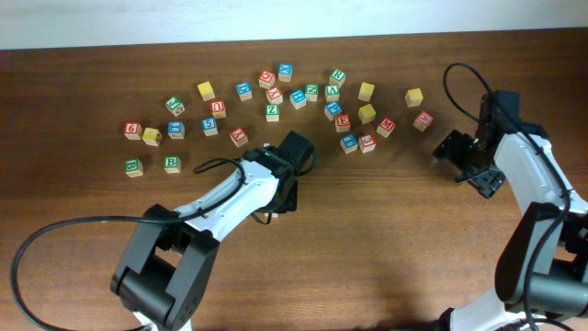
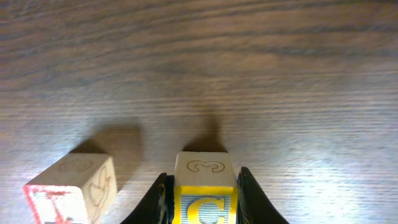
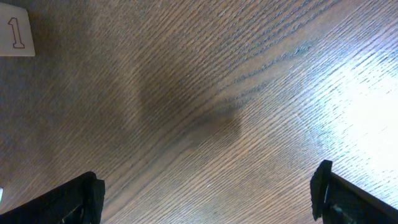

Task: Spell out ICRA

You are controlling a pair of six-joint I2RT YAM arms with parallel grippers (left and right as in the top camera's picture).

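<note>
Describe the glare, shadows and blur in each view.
Overhead: even light, sharp across the brown wooden table. Left wrist: glare at lower right; the wooden block with a yellow C throws a dark shadow away from the camera. Right wrist: glare at right, soft shadow mid-frame.

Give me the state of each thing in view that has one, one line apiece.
left gripper: shut on the C block.
C block: clamped in the left gripper, C face toward the wrist camera.
red-edged block: free on the table, beside the C block, not touching it.
right gripper: open, holding nothing.
scattered blocks: loose at the table's far side, ungripped.
</note>
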